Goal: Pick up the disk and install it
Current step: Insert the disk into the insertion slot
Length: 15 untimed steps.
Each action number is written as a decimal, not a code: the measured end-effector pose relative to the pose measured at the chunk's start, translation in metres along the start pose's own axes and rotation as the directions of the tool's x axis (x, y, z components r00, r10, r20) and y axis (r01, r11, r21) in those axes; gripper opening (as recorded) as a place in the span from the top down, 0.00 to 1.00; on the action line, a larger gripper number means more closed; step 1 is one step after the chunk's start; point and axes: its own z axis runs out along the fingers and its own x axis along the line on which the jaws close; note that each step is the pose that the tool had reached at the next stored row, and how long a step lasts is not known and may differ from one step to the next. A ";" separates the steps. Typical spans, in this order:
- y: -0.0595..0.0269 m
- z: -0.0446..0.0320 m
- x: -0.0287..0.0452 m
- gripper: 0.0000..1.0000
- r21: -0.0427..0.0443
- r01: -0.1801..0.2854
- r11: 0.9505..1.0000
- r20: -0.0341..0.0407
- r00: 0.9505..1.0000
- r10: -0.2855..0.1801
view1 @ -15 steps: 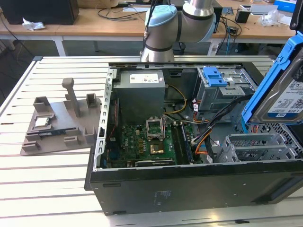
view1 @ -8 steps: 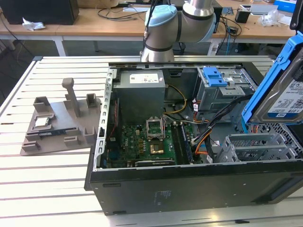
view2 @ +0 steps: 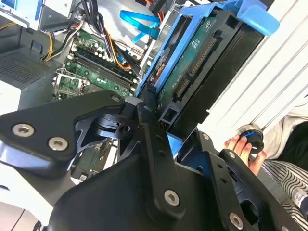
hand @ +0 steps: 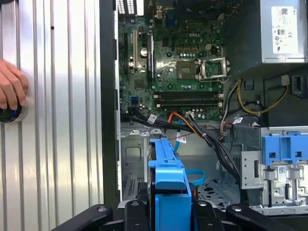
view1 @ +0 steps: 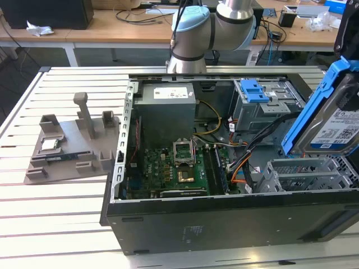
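Observation:
The disk (view1: 339, 124), a silver drive with a blue-and-white label in a blue plastic carrier, hangs tilted above the open computer case (view1: 224, 216) at the exterior view's right. My gripper (view2: 166, 126) is shut on it, its black fingers (view2: 144, 113) clamping the carrier's sides. In the second wrist view the disk (view2: 192, 72) shows its connector edge and blue frame. In the first wrist view the carrier's blue edge (hand: 168, 180) stands between the fingers of the gripper (hand: 169, 211), over the case's empty metal bay (hand: 139, 159) beside the drive cage.
Inside the case lie the motherboard (view1: 174, 168), the grey power supply (view1: 167, 109), loose cables (hand: 202, 130) and a drive cage with a blue latch (view1: 253, 91). A grey fixture (view1: 73, 143) sits on the slatted table at the exterior view's left. A person's hand (hand: 10, 86) rests on a round button.

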 end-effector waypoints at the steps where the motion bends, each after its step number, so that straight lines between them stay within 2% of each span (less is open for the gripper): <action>1: -0.0001 0.0053 0.0002 0.63 0.000 0.000 1.000 0.000 1.000 0.000; 5: -0.0003 0.0126 0.0003 0.63 0.000 0.000 1.000 0.000 1.000 0.000; 13: -0.0005 0.0225 0.0006 0.63 0.000 0.000 1.000 0.000 1.000 0.000; 15: -0.0007 0.0291 0.0008 0.63 0.000 0.001 1.000 0.000 1.000 -0.001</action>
